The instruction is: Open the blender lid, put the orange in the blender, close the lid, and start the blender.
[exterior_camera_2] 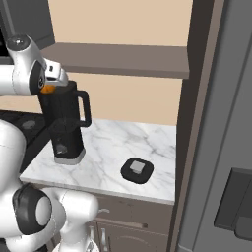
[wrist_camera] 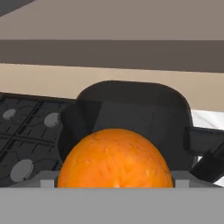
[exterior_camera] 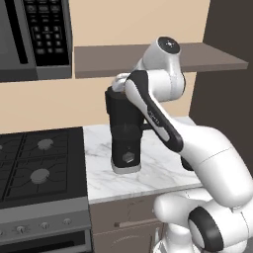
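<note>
The blender [exterior_camera: 124, 133] stands on the marble counter [exterior_camera: 158, 173] near the stove, its dark jar without a lid. In the hand view the jar's open mouth [wrist_camera: 131, 111] lies just beyond and below the orange [wrist_camera: 114, 159]. My gripper [exterior_camera_2: 49, 86] is shut on the orange [exterior_camera_2: 47, 89] right at the jar's top rim, over the blender [exterior_camera_2: 64, 123]. The blender lid [exterior_camera_2: 137, 170], black with a grey square plug, lies flat on the counter to the right of the blender. The jar's loop handle faces right, and the silvery knob [exterior_camera: 128, 157] faces front.
A black stove [exterior_camera: 39, 163] adjoins the counter on the left, with a microwave [exterior_camera: 34, 34] above it. A brown shelf [exterior_camera_2: 118, 59] runs over the blender, close above my hand. A tall dark cabinet wall [exterior_camera_2: 197, 123] closes the counter on the right.
</note>
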